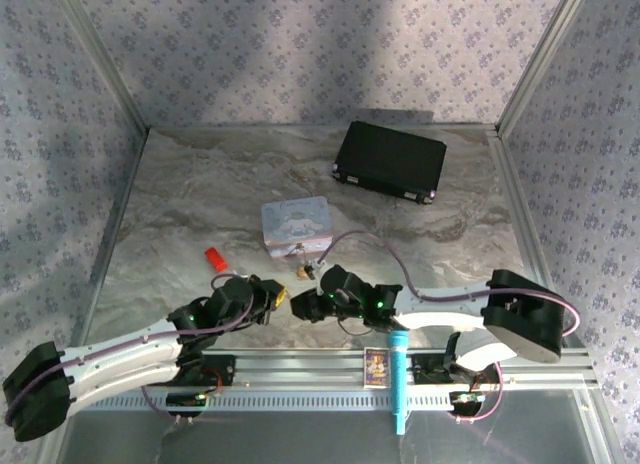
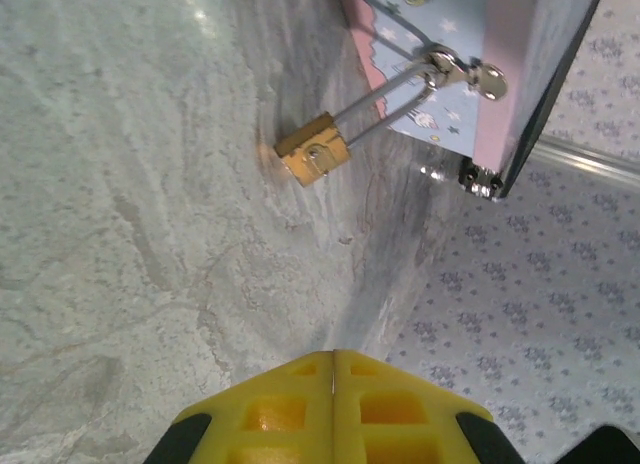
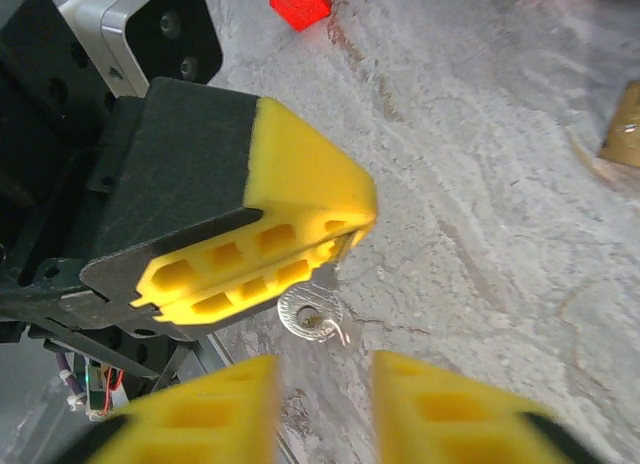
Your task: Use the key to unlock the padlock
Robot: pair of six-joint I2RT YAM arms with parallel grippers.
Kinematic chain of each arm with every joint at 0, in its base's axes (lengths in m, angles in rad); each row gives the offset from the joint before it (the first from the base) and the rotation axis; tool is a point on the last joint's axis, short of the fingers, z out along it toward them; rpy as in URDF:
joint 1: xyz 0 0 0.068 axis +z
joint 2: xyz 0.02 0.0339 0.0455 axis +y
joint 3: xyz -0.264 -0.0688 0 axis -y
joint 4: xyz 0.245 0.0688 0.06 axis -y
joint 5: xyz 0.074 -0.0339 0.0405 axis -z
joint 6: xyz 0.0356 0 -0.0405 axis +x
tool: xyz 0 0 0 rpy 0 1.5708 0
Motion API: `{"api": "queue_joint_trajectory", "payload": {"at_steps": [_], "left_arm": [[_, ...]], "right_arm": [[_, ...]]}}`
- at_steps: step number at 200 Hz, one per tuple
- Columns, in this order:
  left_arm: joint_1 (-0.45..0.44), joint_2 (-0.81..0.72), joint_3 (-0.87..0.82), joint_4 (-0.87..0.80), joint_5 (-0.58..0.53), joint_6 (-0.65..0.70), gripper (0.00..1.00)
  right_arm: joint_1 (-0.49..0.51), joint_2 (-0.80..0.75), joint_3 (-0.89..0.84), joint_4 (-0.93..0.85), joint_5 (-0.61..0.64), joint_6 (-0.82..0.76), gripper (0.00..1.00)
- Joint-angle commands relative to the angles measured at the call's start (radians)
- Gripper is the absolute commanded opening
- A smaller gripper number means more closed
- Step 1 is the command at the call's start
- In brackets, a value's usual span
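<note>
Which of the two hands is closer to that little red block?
Left. The left hand sits just right of and below the red block in the top view; the right hand is farther right.

Marble tabletop (image 1: 200, 184). Pale blue tin (image 1: 296, 224) mid-table. Red block (image 1: 214, 258) at its 8 o'clock, apart. Black case (image 1: 390, 161) at tin's 1 o'clock, near back wall. Blue pen (image 1: 398, 379) across front rail.

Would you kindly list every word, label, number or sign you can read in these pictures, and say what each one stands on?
No text can be read in these pictures.
pale blue tin: printed stars and a cartoon picture, no legible words.
small card on the front rail: a printed picture, too small and blurred to read.
padlock: no marking that can be made out.
</note>
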Motion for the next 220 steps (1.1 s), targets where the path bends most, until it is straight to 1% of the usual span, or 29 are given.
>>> {"api": "queue_joint_trajectory", "payload": {"at_steps": [1,8,23,35,56,70,83,101,108,134,148,159,181,205,220], "left_arm": [[0.007,0.003,0.054,0.027,-0.024,0.104,0.0],[0.007,0.001,0.059,0.042,-0.035,0.138,0.0],[0.007,-0.002,0.055,0.105,-0.063,0.199,0.0],[0.006,-0.005,0.04,0.193,-0.091,0.251,0.0],[0.006,-0.014,0.036,0.286,-0.123,0.344,0.0],[0.006,-0.016,0.034,0.339,-0.129,0.383,0.0],[0.004,-0.015,0.029,0.382,-0.136,0.398,0.0],[0.003,-0.014,0.018,0.444,-0.143,0.416,0.0],[0.003,-0.016,0.016,0.456,-0.144,0.419,0.0],[0.001,-0.027,0.012,0.458,-0.154,0.419,0.0],[0.001,-0.03,0.008,0.467,-0.155,0.418,0.0],[0.001,-0.033,0.008,0.46,-0.158,0.416,0.0],[-0.002,-0.034,0.002,0.46,-0.165,0.41,0.0],[-0.004,-0.04,-0.008,0.462,-0.167,0.401,0.0],[-0.005,-0.052,-0.013,0.453,-0.176,0.395,0.0]], "right_arm": [[-0.022,-0.105,-0.053,0.062,0.054,0.028,0.67],[-0.035,-0.138,-0.078,0.095,0.056,0.042,0.72],[-0.081,-0.188,-0.108,0.139,0.0,0.075,0.72],[-0.114,-0.2,-0.11,0.172,-0.052,0.11,0.73],[-0.145,-0.158,-0.116,0.344,-0.149,0.223,0.73],[-0.148,-0.118,-0.109,0.442,-0.179,0.289,0.72],[-0.146,-0.086,-0.088,0.459,-0.188,0.335,0.71],[-0.137,-0.058,-0.067,0.489,-0.187,0.346,0.69],[-0.134,-0.05,-0.06,0.493,-0.188,0.348,0.67],[-0.133,-0.021,-0.068,0.562,-0.184,0.376,0.51],[-0.139,-0.008,-0.081,0.603,-0.18,0.392,0.47],[-0.144,0.001,-0.083,0.61,-0.185,0.395,0.41],[-0.148,0.012,-0.086,0.638,-0.184,0.402,0.31],[-0.149,0.013,-0.093,0.645,-0.172,0.4,0.23],[-0.151,0.012,-0.098,0.653,-0.168,0.399,0.09]]}}
